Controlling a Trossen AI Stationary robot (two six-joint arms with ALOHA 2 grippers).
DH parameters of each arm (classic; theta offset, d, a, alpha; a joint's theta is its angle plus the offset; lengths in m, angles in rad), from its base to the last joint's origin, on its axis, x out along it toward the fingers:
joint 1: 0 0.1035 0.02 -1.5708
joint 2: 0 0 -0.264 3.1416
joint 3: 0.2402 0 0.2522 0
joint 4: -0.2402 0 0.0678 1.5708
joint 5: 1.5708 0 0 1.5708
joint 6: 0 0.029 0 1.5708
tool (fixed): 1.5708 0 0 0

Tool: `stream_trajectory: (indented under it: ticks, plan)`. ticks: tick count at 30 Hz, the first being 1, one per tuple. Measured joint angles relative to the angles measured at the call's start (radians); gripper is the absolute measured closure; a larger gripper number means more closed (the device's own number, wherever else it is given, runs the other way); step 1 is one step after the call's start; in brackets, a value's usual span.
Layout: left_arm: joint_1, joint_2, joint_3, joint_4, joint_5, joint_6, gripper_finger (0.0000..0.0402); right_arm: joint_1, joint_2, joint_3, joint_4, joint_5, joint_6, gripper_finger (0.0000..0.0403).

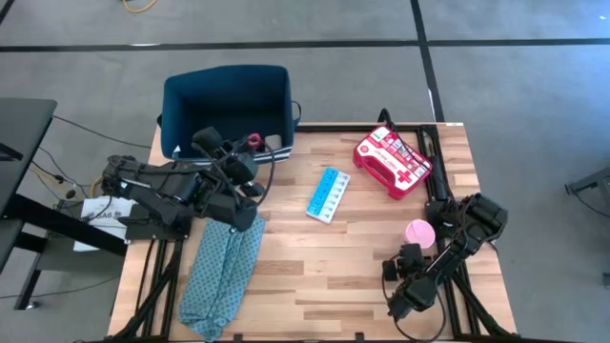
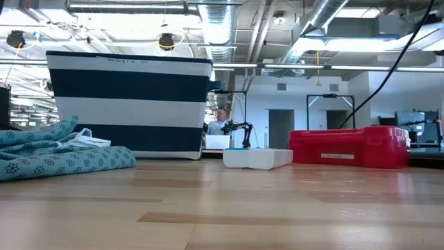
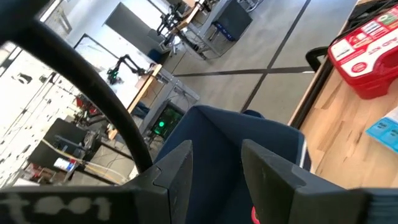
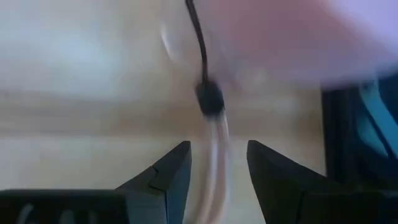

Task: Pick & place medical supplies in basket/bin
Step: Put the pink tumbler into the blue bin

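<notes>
The navy bin (image 1: 177, 107) stands at the table's far left; in the low view the bin (image 2: 132, 104) shows white stripes. My left gripper (image 1: 250, 145) hovers open over its near rim, with the bin's inside (image 3: 217, 134) beyond the fingers. A small red thing (image 1: 254, 140) shows by the fingers; whether it lies in the bin, I cannot tell. The red first-aid case (image 1: 393, 162) and the light blue pill box (image 1: 327, 194) lie flat on the table. A clear container with a pink lid sits near my right gripper (image 1: 410, 259), which is open and low over the wood (image 4: 217, 165).
A teal patterned cloth (image 1: 224, 267) lies along the table's near left, under my left arm. Bare wood spreads across the table's middle and near side. A thin dark cable (image 4: 208, 93) hangs in front of my right gripper. A person sits far off in the room (image 2: 220, 121).
</notes>
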Motion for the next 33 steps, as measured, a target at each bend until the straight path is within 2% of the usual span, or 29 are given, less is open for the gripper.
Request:
stream_trajectory:
  ticks: [8,16,22,26,31,33]
  plan:
    - [0.061,0.0,0.0,0.0,0.059,0.006,0.0272,-0.002,-0.005,-0.086,0.029,0.079,0.008,0.0272]
    - [0.084,0.0,0.0,0.018,0.067,0.005,0.0272,-0.002,-0.002,-0.099,0.034,0.109,-0.023,0.0297]
    - [0.084,0.0,0.0,0.019,0.085,0.005,0.0272,-0.003,-0.003,-0.109,0.048,0.133,-0.086,0.034]
    - [0.084,0.0,0.0,0.02,0.086,0.006,0.0272,-0.001,0.002,-0.115,0.059,0.274,-0.111,0.0391]
    - [0.084,0.0,0.0,0.028,0.131,0.007,0.0272,-0.013,0.005,-0.114,0.101,0.404,-0.126,0.0395]
    - [0.084,0.0,0.0,0.034,0.159,0.007,0.0272,-0.012,0.005,-0.113,0.154,0.511,-0.141,0.0398]
